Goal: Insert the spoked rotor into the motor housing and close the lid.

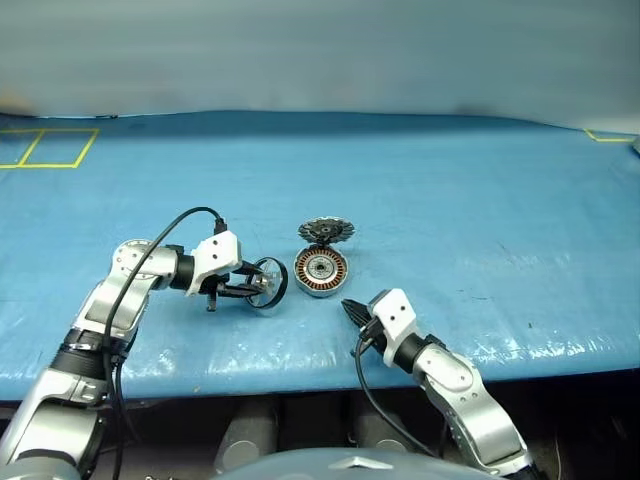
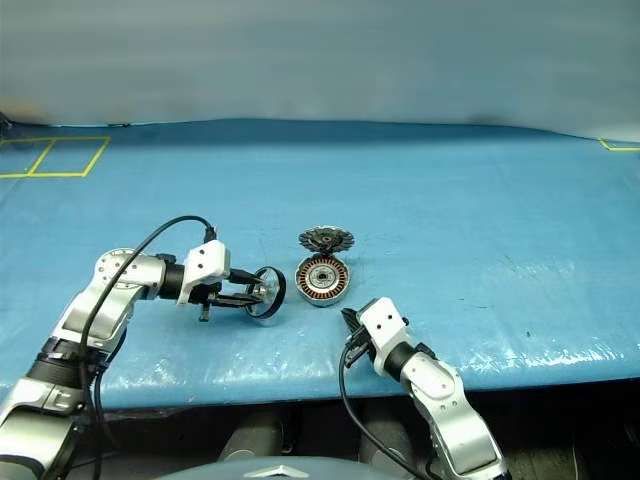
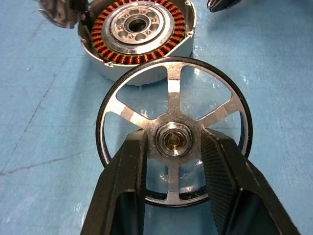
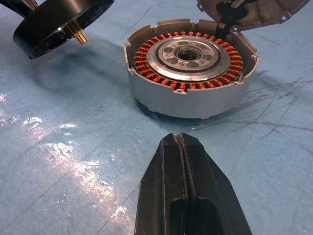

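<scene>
Left claw [image 1: 250, 288] clamped on the spoked rotor [image 1: 268, 283], one black finger [image 3: 128, 171] either side of the central hub, so partly open around the hub rather than fully closed. Rotor carried on edge, rim roughly upright, clear of the blue bench [image 1: 480, 200] as far as can be judged, with its small brass shaft end showing in the right wrist view and slanting down toward the bench. Just beyond the rotor, on the side away from the left arm, the motor housing [image 1: 321, 271], open face up, ring of copper windings around a silver core, sitting near the middle of the bench toward its near edge. Gap between rotor rim and housing wall small but visible; not touching. Housing axis vertical, rotor axis closer to level, so the coming move likely turns on tipping the wheel flat and centring the hub over the core before lowering. Left arm clearly the loaded one. Behind the housing, toward the far edge, the lid [image 1: 326, 231], ribbed grey disc, tilted up and apparently leaning at the housing's far rim; exact contact hard to tell. Right claw [image 1: 351, 311] fully closed, holding nothing, resting low near the bench's near edge, tip aimed at the housing from just short of it.
</scene>
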Action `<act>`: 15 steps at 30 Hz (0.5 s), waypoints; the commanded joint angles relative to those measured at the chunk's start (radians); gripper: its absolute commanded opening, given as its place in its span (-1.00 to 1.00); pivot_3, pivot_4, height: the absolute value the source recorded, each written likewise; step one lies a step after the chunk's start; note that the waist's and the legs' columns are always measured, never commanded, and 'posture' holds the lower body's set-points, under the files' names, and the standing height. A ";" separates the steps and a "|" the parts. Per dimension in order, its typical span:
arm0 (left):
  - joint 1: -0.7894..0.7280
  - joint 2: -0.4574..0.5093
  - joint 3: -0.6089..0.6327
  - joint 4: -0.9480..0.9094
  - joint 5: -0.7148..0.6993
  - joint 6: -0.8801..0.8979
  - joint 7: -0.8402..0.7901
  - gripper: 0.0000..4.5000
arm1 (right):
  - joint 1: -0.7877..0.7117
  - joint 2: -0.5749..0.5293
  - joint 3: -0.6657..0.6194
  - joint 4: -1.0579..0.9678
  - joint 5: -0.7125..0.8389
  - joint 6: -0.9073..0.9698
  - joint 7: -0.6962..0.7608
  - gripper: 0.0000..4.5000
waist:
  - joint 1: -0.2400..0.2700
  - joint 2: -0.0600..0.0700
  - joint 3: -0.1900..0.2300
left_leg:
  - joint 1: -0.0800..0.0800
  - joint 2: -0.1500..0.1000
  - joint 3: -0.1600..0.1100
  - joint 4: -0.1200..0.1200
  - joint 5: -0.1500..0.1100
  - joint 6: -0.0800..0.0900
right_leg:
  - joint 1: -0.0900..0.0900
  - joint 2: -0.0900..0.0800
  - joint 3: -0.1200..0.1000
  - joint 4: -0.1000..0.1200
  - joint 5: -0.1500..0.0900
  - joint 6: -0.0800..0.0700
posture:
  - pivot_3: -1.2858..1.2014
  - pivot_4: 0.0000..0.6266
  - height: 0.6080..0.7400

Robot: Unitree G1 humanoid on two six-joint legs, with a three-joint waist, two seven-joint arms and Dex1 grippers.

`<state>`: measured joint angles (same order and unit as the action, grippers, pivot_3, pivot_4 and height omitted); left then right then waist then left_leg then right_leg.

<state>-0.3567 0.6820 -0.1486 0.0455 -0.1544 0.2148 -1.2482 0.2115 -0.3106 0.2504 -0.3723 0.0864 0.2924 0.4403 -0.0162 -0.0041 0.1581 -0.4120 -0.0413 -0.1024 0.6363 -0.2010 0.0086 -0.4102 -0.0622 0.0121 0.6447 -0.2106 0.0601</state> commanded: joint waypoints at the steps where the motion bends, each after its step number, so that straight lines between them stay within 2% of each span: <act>1: 0.007 -0.059 0.049 -0.091 -0.096 0.051 0.055 -0.42 | 0.002 -0.008 -0.024 -0.054 0.029 -0.009 0.017 -1.00 | 0.003 0.000 0.000 | 0.000 0.000 0.000 0.000 0.000 0.000 | 0.000 0.000 0.000 0.000 0.000 0.000 | 0.03 -0.52 1.00; 5: 0.013 -0.132 0.031 -0.123 -0.139 0.086 0.099 -0.42 | -0.001 -0.010 -0.020 -0.053 0.025 -0.006 0.017 -1.00 | 0.004 -0.001 0.000 | 0.000 0.000 0.000 0.000 0.000 0.000 | 0.000 0.000 0.000 0.000 0.000 0.000 | 0.03 -0.52 1.00; 9: -0.003 -0.204 -0.020 -0.066 -0.090 0.068 0.170 -0.42 | -0.007 -0.005 -0.011 -0.055 0.013 -0.002 0.008 -1.00 | 0.003 -0.001 0.000 | 0.001 0.000 0.001 -0.001 0.000 0.000 | 0.000 0.001 0.000 0.000 0.000 0.000 | 0.03 -0.52 1.00; 15: -0.052 -0.236 -0.049 0.035 -0.037 0.040 0.222 -0.42 | 0.005 -0.012 -0.003 -0.063 -0.005 0.003 0.001 -1.00 | 0.005 -0.001 0.000 | 0.001 0.000 0.001 0.000 0.000 0.000 | 0.001 0.001 0.000 0.000 0.000 0.000 | 0.03 -0.52 1.00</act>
<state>-0.3955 0.4542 -0.2019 0.0751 -0.1946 0.2643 -1.0394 0.2126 -0.3209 0.2526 -0.3954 0.0815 0.2967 0.4485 -0.0117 -0.0049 0.1583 -0.4109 -0.0415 -0.1013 0.6358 -0.2008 0.0083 -0.4092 -0.0615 0.0124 0.6450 -0.2103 0.0604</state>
